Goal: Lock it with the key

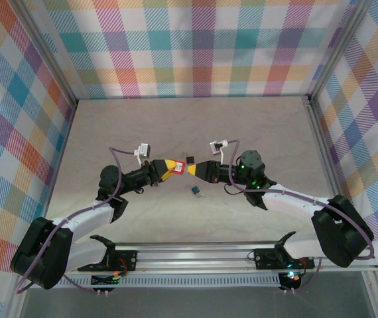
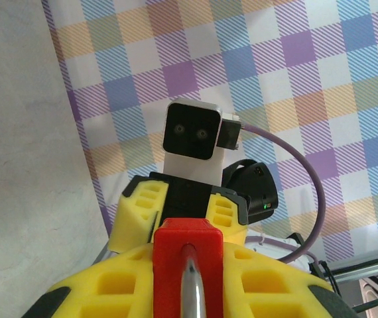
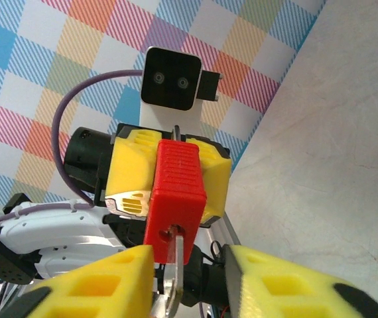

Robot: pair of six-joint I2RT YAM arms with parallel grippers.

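Right wrist: one thin silver-grey metal key (image 3: 174,265), blade in the red padlock (image 3: 176,192) that my left pincer (image 1: 168,167) clenches. Likely light, stiff, slippery; take the flat head. Grip of my right pincer (image 3: 190,278): none yet.

left arm (image 1: 86,215), right arm (image 1: 288,199): white links, black joints, black bases in lower corners. purple cables (image 1: 114,156). left gripper (image 1: 174,167), right gripper (image 1: 194,170): yellow ribbed fingers, white-black cameras.
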